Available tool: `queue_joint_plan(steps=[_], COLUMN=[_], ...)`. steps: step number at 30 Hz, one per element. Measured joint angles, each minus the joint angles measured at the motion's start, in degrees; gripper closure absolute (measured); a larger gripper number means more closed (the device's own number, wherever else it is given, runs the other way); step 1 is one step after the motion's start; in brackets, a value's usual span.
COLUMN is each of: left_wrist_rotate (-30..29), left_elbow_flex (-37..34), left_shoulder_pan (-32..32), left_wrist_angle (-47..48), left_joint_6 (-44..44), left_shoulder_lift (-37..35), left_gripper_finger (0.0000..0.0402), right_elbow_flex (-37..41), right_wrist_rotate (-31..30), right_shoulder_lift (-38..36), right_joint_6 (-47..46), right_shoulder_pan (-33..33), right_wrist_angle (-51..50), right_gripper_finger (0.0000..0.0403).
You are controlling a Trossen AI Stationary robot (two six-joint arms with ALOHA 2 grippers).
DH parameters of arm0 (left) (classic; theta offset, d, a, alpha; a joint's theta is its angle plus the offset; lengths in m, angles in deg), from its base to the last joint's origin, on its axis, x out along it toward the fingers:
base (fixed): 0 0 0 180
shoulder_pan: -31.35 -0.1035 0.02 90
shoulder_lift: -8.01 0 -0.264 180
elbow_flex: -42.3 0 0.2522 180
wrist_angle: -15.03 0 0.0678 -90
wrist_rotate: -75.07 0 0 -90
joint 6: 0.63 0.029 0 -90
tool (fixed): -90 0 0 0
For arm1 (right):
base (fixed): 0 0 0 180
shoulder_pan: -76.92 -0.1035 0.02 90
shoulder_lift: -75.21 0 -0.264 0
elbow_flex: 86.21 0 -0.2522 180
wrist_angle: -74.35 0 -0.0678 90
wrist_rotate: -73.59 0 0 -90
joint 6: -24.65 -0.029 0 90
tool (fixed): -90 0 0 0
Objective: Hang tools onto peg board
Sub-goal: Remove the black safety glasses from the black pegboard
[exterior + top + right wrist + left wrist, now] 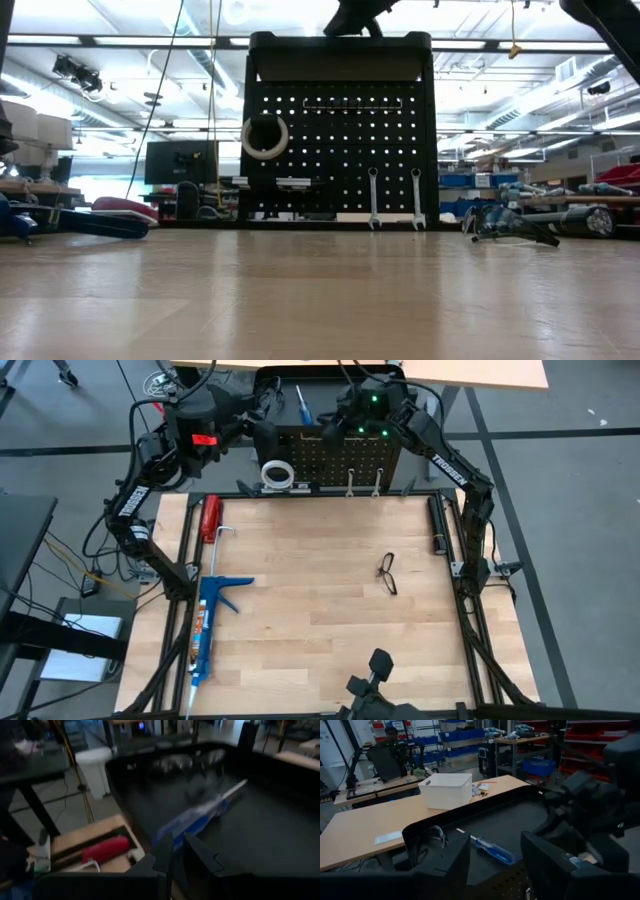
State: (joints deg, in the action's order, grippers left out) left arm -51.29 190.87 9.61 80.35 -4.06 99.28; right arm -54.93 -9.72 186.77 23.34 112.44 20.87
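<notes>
Your peg board (335,458) stands upright along the table's (320,650) far edge, and both arms crowd above and behind it. The white tape roll (277,473) hangs on the board's left part, and two silver wrenches (394,198) hang side by side low on its right part. One pair of safety glasses (388,573) lies alone on the table right of centre, with bare wood all around it.

Along the left edge you have the red-handled tool (210,517) near the far left corner and the long blue caulking gun (207,628) running toward the near edge. The middle and right of the table give you open room.

Your right claw (176,851) is behind the board, over the dark surface where the blue-handled screwdriver (303,406) lies. Its fingers are nearly together just over the blue handle; you cannot tell whether they touch it, since that view is smeared.

Your left claw (495,860) hangs behind the board's top left, fingers spread apart and holding nothing, with the screwdriver lying beyond them.
</notes>
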Motion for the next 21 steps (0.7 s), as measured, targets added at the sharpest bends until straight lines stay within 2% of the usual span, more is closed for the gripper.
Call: queue_joint_plan(steps=[12, 21], left_wrist_rotate=[-0.5, -0.4], left_elbow_flex=[0.0, 0.0], left_shoulder_pan=[0.5, 0.5], left_wrist_angle=[-0.5, -0.6], left_joint_6=[0.8, 0.2], left_shoulder_lift=[-1.3, -2.0], left_gripper_finger=[0.022, 0.022], right_elbow_flex=[-0.2, -0.2], right_wrist_rotate=[0.5, 12.3], right_shoulder_lift=[2.9, 4.4], right_joint_6=[1.8, 1.0], right_shoulder_pan=[-0.5, 0.8], right_wrist_angle=[3.7, 7.7], right_gripper_finger=[0.0356, 0.0358])
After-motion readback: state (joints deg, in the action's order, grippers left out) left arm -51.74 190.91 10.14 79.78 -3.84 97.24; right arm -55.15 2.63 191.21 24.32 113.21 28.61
